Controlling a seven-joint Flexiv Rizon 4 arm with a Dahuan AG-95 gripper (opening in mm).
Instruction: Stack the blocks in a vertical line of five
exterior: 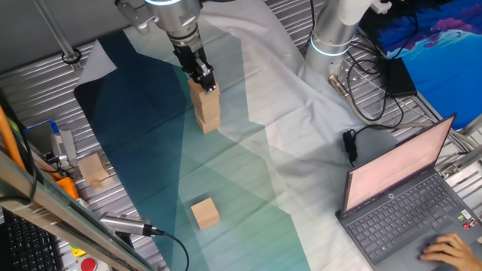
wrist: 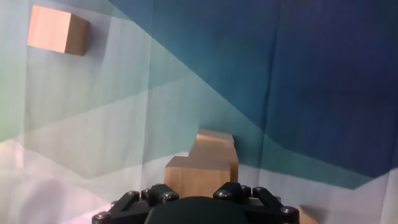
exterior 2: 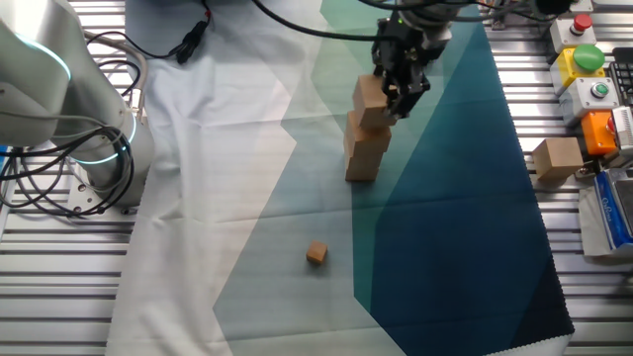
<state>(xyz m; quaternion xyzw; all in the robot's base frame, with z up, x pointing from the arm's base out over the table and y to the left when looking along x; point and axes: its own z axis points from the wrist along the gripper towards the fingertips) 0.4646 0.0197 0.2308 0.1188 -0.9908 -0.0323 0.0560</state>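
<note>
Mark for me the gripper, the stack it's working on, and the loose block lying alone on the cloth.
gripper [exterior: 203, 78], one fixed view, at its fingertips
stack [exterior 2: 364, 148], the other fixed view, front face of a middle block
loose block [exterior: 205, 213], one fixed view, its top face

Laptop [exterior: 403, 192]: open at the right edge of the worktop [exterior: 45, 64], a person's hand [exterior: 452, 247] on its keyboard.
Cloth [exterior: 151, 143]: teal, green and white, spread across the worktop.
Paler block [exterior 2: 557, 158]: on the slats beside the cloth.
Small cube [exterior 2: 316, 254]: alone on the cloth.

Three-block stack [exterior 2: 366, 133], slightly crooked; loose block [exterior: 205, 213] lying apart.
</note>
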